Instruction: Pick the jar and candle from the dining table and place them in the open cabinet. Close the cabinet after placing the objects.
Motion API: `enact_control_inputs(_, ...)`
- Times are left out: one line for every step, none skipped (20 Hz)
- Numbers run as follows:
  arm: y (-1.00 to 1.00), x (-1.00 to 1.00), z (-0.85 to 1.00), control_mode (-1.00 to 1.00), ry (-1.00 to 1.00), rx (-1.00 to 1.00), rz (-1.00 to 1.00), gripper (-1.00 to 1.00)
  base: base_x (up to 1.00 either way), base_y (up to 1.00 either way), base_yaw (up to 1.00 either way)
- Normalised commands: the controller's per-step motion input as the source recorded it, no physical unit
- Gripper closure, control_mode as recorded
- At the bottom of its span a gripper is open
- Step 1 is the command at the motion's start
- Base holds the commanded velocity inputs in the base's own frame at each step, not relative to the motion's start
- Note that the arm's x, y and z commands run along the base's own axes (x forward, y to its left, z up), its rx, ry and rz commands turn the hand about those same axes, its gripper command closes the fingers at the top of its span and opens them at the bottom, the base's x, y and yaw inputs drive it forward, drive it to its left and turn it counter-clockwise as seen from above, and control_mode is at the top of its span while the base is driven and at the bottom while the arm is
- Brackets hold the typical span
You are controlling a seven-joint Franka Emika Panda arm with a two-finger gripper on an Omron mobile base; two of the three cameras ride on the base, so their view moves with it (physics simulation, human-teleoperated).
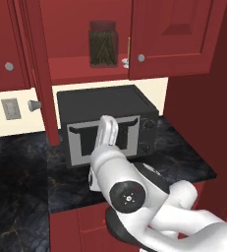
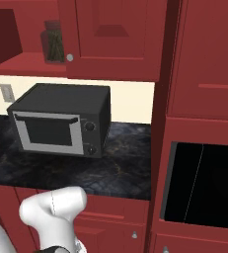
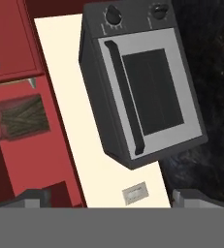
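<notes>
1. Left end: the open cabinet door (image 1: 39,69) stands edge-on, its lower corner hanging just past the microwave's top left corner. A round knob (image 1: 34,105) projects from it to the left. A wall outlet (image 1: 10,109) sits on the cream backsplash to its left.
2. The cabinet (image 1: 85,66) is open at centre. Its red inner shelf carries the jar (image 1: 103,43), upright, toward the shelf's right end and near its front edge (dark lid on, olive-brown sticks inside).
3. Immediately right of the jar, at the shelf's right edge, a small pale item (image 1: 125,62) peeks out beside the closed door; too little shows to identify it.
4. Open shelf room lies left of the jar, out to the door hinge side.
5. Below the shelf: a black microwave (image 1: 107,123) on the black marbled counter (image 1: 184,157), backed against the wall. Its top sits just under the cabinet's bottom edge, leaving a narrow cream strip between.
6. Counter has bare stone in front of and to the right of the microwave, up to the tall red side panel (image 2: 161,99) at the counter's right end.
7. The gripper (image 3: 108,196) is held in front of the microwave door, well below the shelf; fingertips (image 3: 36,196) spread wide apart, nothing between them.
8. Far right (right base view): a dark oven opening (image 2: 204,185) set into the tall red unit.
</notes>
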Motion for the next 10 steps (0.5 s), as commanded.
enact_control_inputs(0.2, 0.0, -0.02, -1.0, 0.0, -0.08, 0.0, -1.0, 0.0, 0.0, 0.0)
enact_control_inputs(0.21, 0.0, -0.08, -1.0, 0.0, -0.1, 0.0, -1.0, 0.0, 0.0, 0.0)
enact_control_inputs(0.19, 0.0, -0.14, -1.0, -0.03, -0.11, 0.0, -1.0, 0.0, 0.0, 0.0)
enact_control_inputs(0.15, 0.0, -0.16, -1.0, -0.05, -0.11, 0.0, -1.0, 0.0, 0.0, 0.0)
enact_control_inputs(0.15, 0.0, -0.16, -1.0, -0.07, -0.12, 0.0, -1.0, 0.0, 0.0, 0.0)
enact_control_inputs(0.17, 0.0, -0.12, -1.0, -0.05, -0.12, 0.0, -1.0, 0.0, 0.0, 0.0)
enact_control_inputs(0.2, 0.0, -0.12, -1.0, -0.05, -0.13, 0.0, -1.0, 0.0, 0.0, 0.0)
enact_control_inputs(0.19, 0.0, -0.09, -1.0, -0.04, -0.12, 0.0, -1.0, 0.0, 0.0, 0.0)
enact_control_inputs(0.24, 0.0, -0.11, -1.0, -0.04, -0.13, -0.01, -1.0, 0.0, 0.0, 0.0)
enact_control_inputs(0.24, 0.0, -0.12, -1.0, -0.04, -0.13, 0.0, -1.0, 0.0, 0.0, 0.0)
